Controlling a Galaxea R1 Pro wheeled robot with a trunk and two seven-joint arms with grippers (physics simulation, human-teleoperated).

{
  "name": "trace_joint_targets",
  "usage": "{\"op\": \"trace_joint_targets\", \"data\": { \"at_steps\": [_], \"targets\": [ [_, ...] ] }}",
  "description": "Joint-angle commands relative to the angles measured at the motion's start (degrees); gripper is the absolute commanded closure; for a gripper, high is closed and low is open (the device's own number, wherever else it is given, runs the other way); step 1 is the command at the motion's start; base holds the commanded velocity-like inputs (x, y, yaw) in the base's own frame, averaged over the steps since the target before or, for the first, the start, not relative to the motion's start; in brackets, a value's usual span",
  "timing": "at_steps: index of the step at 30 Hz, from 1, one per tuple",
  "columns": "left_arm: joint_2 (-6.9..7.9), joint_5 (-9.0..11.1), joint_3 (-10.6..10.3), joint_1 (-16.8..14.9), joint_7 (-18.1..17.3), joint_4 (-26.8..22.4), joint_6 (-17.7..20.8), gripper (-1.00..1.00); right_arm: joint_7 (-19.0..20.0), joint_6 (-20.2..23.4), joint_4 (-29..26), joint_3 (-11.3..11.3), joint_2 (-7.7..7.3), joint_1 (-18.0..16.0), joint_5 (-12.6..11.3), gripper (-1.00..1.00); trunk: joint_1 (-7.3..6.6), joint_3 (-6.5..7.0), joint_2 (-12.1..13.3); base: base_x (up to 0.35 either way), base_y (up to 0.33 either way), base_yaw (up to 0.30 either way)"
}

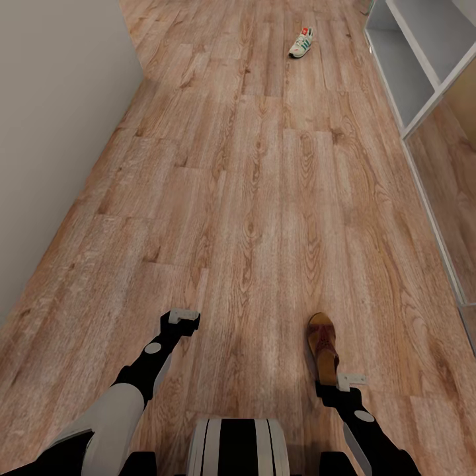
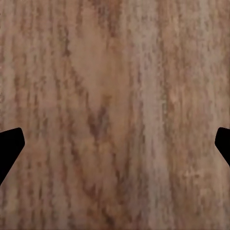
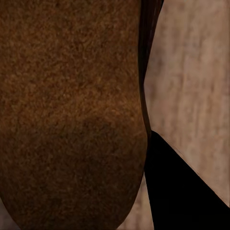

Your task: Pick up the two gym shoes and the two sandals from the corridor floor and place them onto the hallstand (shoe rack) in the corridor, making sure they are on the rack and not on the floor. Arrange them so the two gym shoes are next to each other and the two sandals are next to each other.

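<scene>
One sandal [image 1: 322, 345], dark brown with a tan footbed, is at the lower right of the head view, toe pointing away. My right gripper [image 1: 345, 383] is at its heel end and seems shut on it. In the right wrist view the sandal's footbed [image 3: 72, 110] is very close, with one black finger [image 3: 184, 191] against its edge. A white gym shoe [image 1: 301, 43] with green stripes and a red tab lies far ahead on the corridor floor [image 1: 251, 198]. The hallstand [image 1: 423, 109] stands at the upper right. My left gripper [image 1: 182, 317] hangs open over bare planks [image 2: 115, 96], holding nothing.
A plain grey wall [image 1: 53, 132] runs along the left side and ends at a corner far ahead. The hallstand's pale base edge [image 1: 436, 231] lines the right side. Wide wood floor lies between them.
</scene>
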Motion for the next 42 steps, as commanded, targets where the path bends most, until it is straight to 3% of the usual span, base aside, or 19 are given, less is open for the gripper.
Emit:
{"op": "trace_joint_targets", "data": {
  "at_steps": [1,18,42],
  "targets": [
    [-0.06,-0.38,0.49,-0.03,-0.38,-0.01,-0.18,-1.0,-0.06,0.1,-0.02,0.11,0.01,0.01,-0.55,1.0,0.0,-0.03,-0.01,0.0,0.0,0.0],
    [0.0,-0.38,0.42,-0.03,-0.36,-0.09,-0.21,-1.0,-0.06,0.13,0.02,0.18,0.01,0.01,-0.55,1.0,0.0,-0.03,-0.01,0.0,0.0,0.0],
    [0.03,-0.38,0.32,-0.03,-0.3,-0.13,0.21,-1.0,0.38,-0.18,-0.97,0.7,0.1,0.01,-0.48,1.0,-0.62,5.29,0.31,0.0,0.0,0.0]
  ]
}}
